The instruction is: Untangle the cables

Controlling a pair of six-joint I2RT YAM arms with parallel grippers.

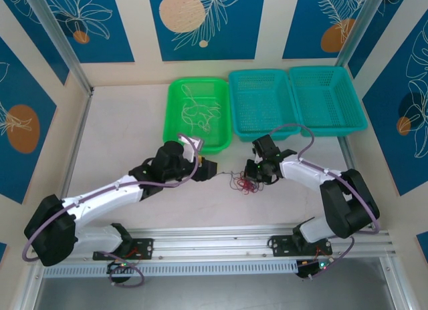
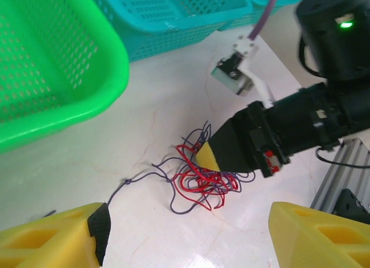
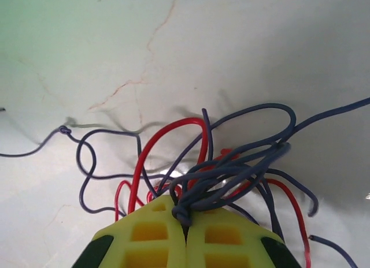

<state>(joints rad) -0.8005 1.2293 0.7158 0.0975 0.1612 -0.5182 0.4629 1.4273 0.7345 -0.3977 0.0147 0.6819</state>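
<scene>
Along the far edge of the worktop (image 1: 120, 123), a green basket (image 1: 171, 109) holds loose pale cables (image 1: 197, 113). Two teal baskets (image 1: 289, 89) stand side by side, just beside it toward the right edge. Near the worktop's middle lies a tangle of red and dark blue cables (image 1: 244, 184).

Right end effector (image 3: 186, 213): fingers pressed together, pinching a bunch of the tangle's strands at the tip.

Left end effector (image 2: 188, 222): fingers spread wide, near the tangle on its left-edge side. One dark strand runs from the tangle to beside one finger's black pad (image 2: 99, 224); contact cannot be told.
</scene>
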